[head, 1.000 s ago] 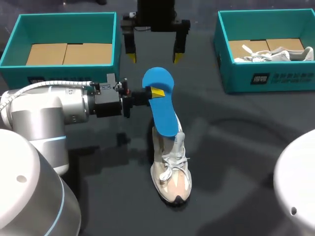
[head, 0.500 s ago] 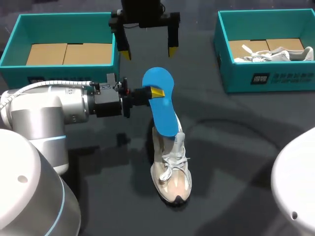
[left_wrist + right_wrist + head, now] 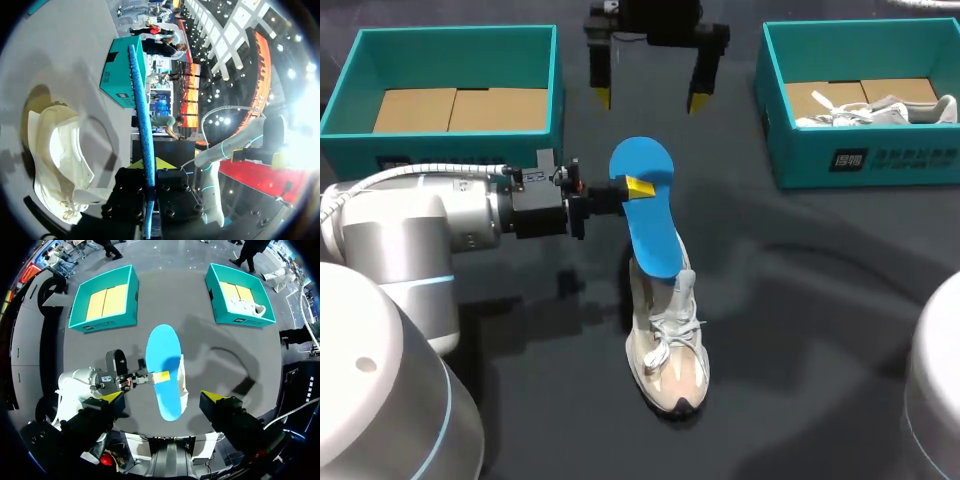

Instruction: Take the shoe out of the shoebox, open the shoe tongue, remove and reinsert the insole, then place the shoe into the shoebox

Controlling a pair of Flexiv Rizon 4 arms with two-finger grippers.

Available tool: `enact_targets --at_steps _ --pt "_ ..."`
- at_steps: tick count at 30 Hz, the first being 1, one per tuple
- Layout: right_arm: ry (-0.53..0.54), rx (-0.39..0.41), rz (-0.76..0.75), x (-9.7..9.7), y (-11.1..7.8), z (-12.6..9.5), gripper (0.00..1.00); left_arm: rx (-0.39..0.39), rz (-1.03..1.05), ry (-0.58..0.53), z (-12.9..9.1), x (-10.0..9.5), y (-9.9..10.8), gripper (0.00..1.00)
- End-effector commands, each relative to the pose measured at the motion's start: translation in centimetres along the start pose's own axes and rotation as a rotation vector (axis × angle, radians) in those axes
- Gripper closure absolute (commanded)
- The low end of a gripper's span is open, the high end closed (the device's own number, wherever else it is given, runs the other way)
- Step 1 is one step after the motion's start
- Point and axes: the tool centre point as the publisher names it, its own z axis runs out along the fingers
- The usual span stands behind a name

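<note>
Table (image 3: 820,320): shoe's (image 3: 667,350) toe toward near edge.

- The insole (image 3: 650,225) covers the heel of the shoe (image 3: 667,345); I cannot see inside.
- My right gripper (image 3: 650,100) is cut off at the head view's edge.
- The right shoebox (image 3: 805,160) hides part of another shoe (image 3: 880,110).

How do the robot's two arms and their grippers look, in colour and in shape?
The left arm has rounded silver-white links, a thin light-blue ring and a white ribbed cable; its wrist block is black. The right arm shows a rounded white shell. The left gripper and the right gripper are black, with bright yellow fingertips.
</note>
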Motion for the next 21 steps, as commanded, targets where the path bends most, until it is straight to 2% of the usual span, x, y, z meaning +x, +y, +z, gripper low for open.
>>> enact_targets --at_steps 1,6,16,21 --pt "0.337 0.017 0.018 -2.2 0.2 0.3 0.0 0.0 0.0 0.0 0.0 -0.1 0.0 1.0" --pt "0.472 0.031 0.038 -3.6 0.2 0.8 0.0 0.0 0.0 0.0 0.0 -0.1 0.0 1.0" --pt "0.799 0.007 0.048 -6.1 -0.2 2.2 0.0 0.0 0.0 0.0 0.0 -0.1 0.0 1.0" --pt "0.9 0.017 0.055 -6.8 -0.2 3.2 0.0 0.0 0.0 0.0 0.0 -0.1 0.0 1.0"
